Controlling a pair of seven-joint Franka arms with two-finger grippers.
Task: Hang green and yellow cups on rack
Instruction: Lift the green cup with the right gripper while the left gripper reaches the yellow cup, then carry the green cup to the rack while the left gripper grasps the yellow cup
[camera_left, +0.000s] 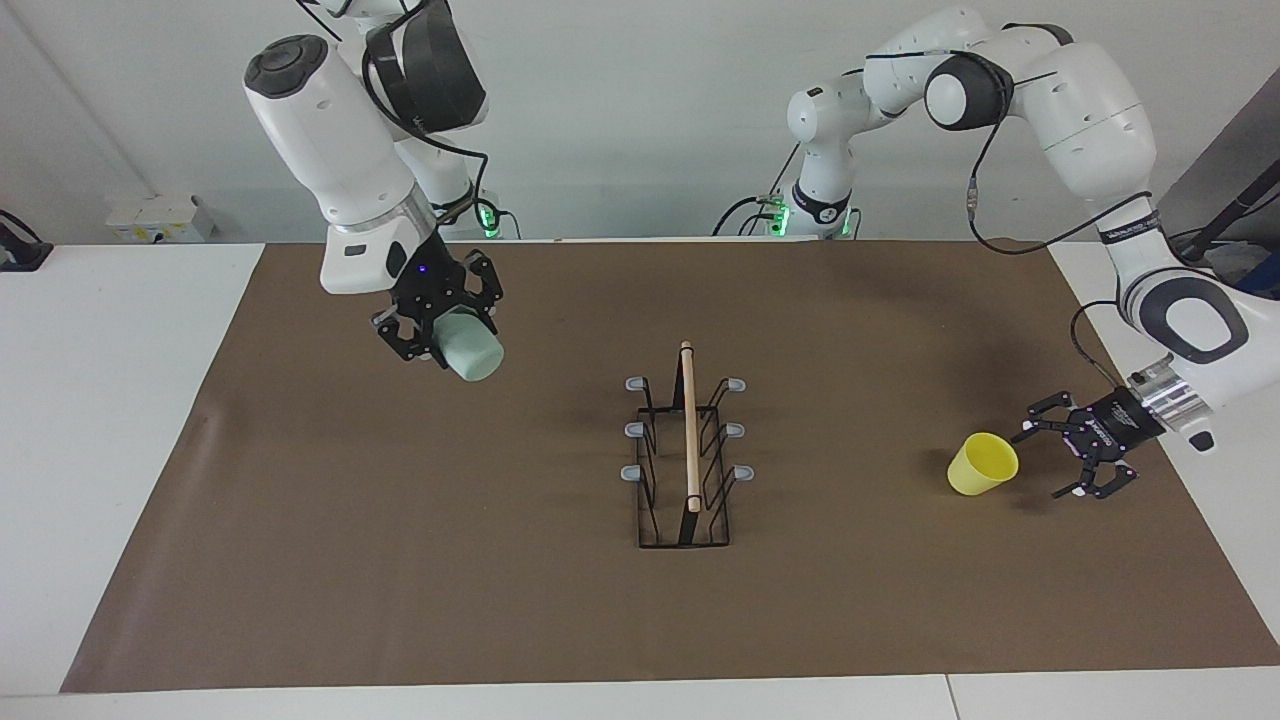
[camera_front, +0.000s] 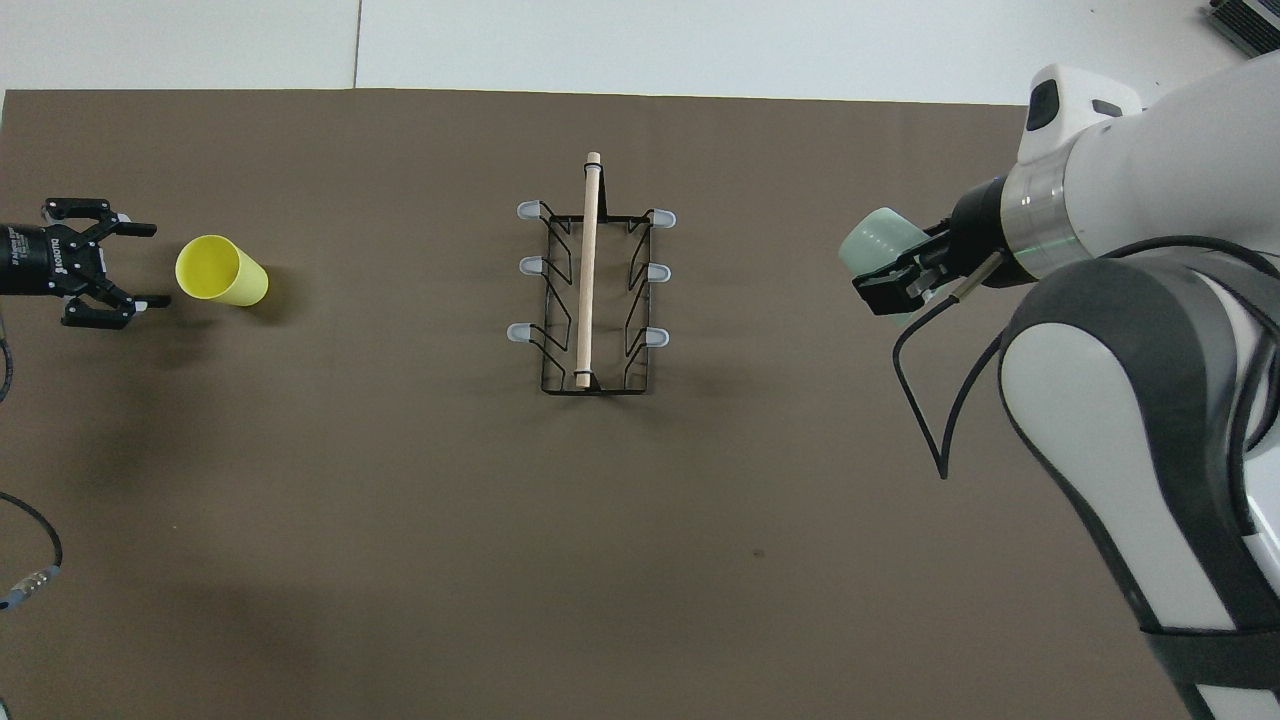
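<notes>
Now, nearest to the robots, your right gripper (camera_left: 452, 335) is up in the air over the brown mat (camera_left: 500, 600) toward the right arm's end, clamped on the green cup (camera_left: 472, 345), which lies tilted in the fingers with its closed bottom pointing toward the rack. I think you should turn the cup so its mouth faces a peg, then slide it on slowly along the line of the peg.

At the middle of the mat stands the rack (camera_left: 686, 460): thin black wire, a rectangular base, a pale wooden rod on top, and grey rounded peg tips, all empty.

Farther from the robots, at the left arm's end, the yellow cup (camera_left: 981, 464) stands upright on the mat, a smooth tapered plastic tumbler without handle. Your left gripper (camera_left: 1058, 457) is just beside it, fingers spread wide, holding nothing.
</notes>
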